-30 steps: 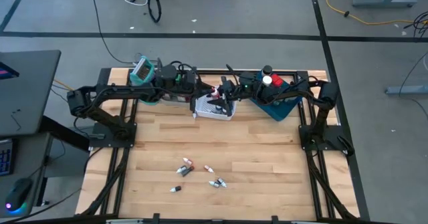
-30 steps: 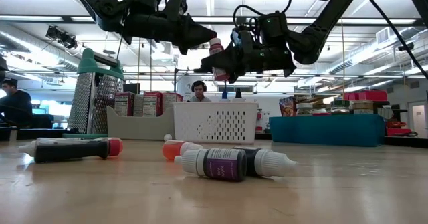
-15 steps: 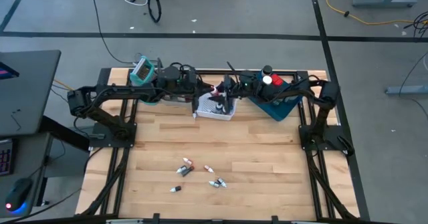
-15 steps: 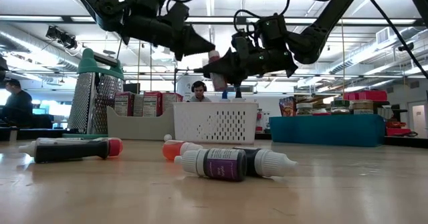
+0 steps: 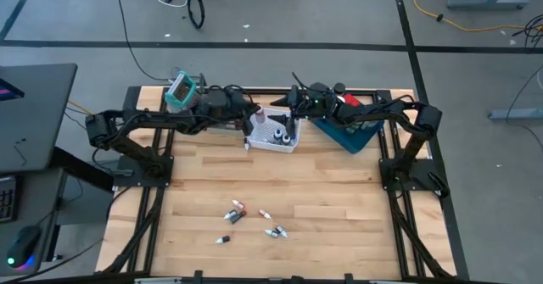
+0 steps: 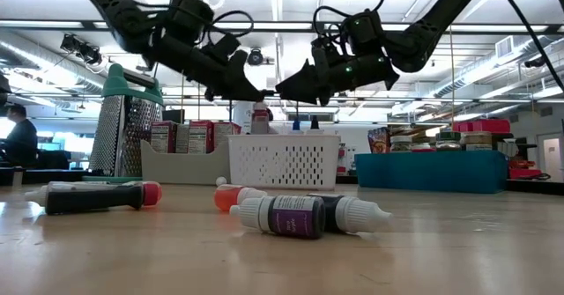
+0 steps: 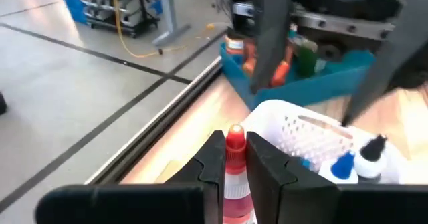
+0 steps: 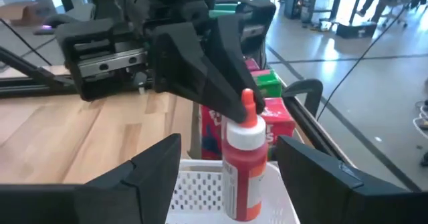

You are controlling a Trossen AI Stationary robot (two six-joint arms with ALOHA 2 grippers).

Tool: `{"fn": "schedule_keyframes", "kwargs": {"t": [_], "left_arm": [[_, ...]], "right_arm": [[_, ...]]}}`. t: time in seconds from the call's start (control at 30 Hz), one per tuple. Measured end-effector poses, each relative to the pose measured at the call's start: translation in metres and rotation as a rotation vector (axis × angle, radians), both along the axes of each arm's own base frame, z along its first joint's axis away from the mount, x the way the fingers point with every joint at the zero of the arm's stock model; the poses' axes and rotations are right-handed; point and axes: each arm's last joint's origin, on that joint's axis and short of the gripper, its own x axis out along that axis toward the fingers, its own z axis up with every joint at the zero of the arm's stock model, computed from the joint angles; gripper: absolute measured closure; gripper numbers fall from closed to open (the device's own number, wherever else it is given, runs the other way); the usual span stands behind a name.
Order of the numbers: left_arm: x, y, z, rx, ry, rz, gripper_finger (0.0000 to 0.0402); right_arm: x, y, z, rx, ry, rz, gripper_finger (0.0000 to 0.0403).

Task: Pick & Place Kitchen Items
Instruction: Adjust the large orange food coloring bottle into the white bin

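- The left arm reaches from its base at the tabletop's left edge along the far edge toward the middle, forearm roughly level and held above the surface.
- The left hand [image 5: 257, 114] sits near the middle of the far edge; its two dark fingers [image 7: 212, 158] are closed on the neck of a small red-capped bottle [image 7: 235, 170], which stands upright between them.
- The right arm stretches from its base at the right edge along the far edge toward the middle, also raised.
- The right hand [image 5: 288, 106] hovers close to the left hand, tip facing tip, its fingers [image 8: 154, 167] partly open and not gripping anything.
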Motion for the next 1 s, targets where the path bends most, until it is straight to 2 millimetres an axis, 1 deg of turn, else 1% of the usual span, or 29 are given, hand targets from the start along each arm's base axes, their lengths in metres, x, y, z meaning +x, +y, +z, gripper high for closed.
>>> {"fn": "schedule_keyframes", "kwargs": {"t": [0.1,0.23,0.3,0.37,0.43,0.53,0.67,0.83,1.0], "left_arm": [[-0.006,-0.004,-0.008,0.000,-0.062,0.030,0.0359],[-0.009,-0.009,-0.016,0.002,-0.073,0.068,0.0359],[-0.003,-0.011,-0.020,0.003,-0.070,0.068,0.0359],[0.003,-0.012,-0.029,-0.003,-0.050,0.070,0.0359],[0.014,-0.010,-0.036,0.021,-0.025,0.072,0.0359],[0.021,-0.006,-0.043,0.026,-0.005,0.137,0.0358],[0.024,-0.002,-0.050,-0.001,-0.044,0.172,0.0357],[0.027,-0.001,-0.059,-0.009,-0.030,0.185,0.0353],[0.027,-0.002,-0.059,-0.002,-0.014,0.182,0.0328]], "right_arm": [[0.000,0.000,0.001,-0.029,-0.005,0.005,0.0149],[0.000,0.000,0.001,-0.024,-0.006,0.004,0.0154],[0.000,0.000,0.001,-0.026,-0.009,0.005,0.0156],[0.000,0.000,0.001,-0.022,-0.008,0.004,0.0156],[0.000,0.000,0.001,-0.021,-0.009,0.004,0.0156],[0.000,0.000,0.000,-0.016,-0.004,0.005,0.0156],[0.000,0.000,0.000,-0.017,0.000,0.006,0.0156],[0.000,0.000,0.000,-0.022,0.002,0.006,0.0156],[0.000,0.000,-0.002,-0.012,0.021,0.008,0.0156]]}}
